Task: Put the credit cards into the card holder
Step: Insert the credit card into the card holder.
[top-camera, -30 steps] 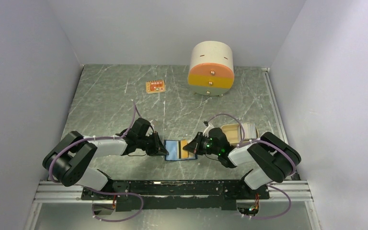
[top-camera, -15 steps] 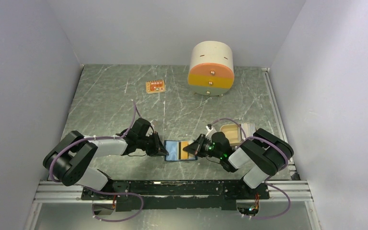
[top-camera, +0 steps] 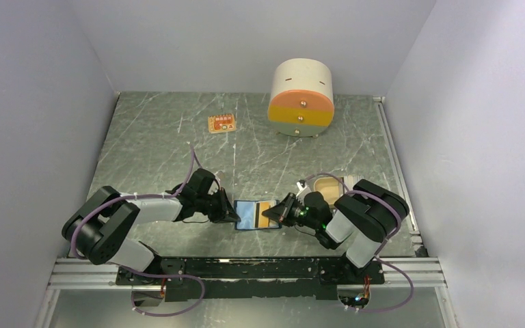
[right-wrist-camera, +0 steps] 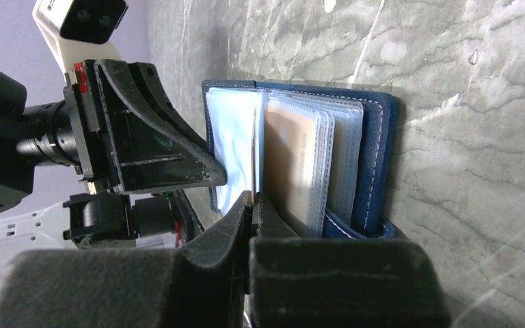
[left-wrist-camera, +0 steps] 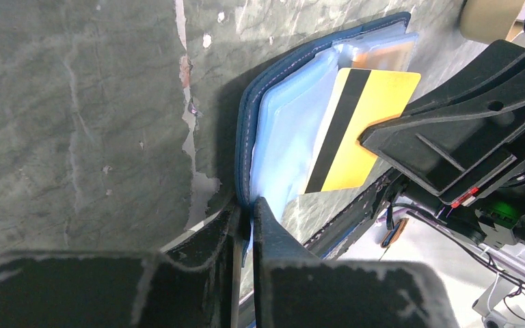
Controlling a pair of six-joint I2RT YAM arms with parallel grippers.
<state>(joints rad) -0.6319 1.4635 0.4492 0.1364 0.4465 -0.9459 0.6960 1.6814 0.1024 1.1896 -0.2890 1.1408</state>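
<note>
Grey marbled table (top-camera: 164, 137) w/ a round cream-and-orange drawer unit (top-camera: 301, 96) at the back, well apart from the rest. Both arms lie low near the front edge, L arm (top-camera: 137, 208) and R arm (top-camera: 366, 219) reaching inward twd each other. Btwn them the card holder (top-camera: 249, 214) lies open on the table: navy outside, light blue inside, clear sleeves fanned up.

L gripper (left-wrist-camera: 245, 220) is clenched on the holder's navy cover edge, fingers pressed together w/ the cover btwn them. R gripper (right-wrist-camera: 251, 201) is clamped on a yellow card (left-wrist-camera: 372, 99) w/ a black stripe, gripping one long edge. The card's other long edge sits over the light-blue lining among the sleeves — can't tell if it's actually in a pocket.

A sleeved card (right-wrist-camera: 294, 171), tan, sits inside one clear sleeve of the holder. A small tray (top-camera: 328, 183), also tan, lies on the table just behind the R arm. Small orange tag (top-camera: 221, 124) is far back on the L side, well apart from the holder.
</note>
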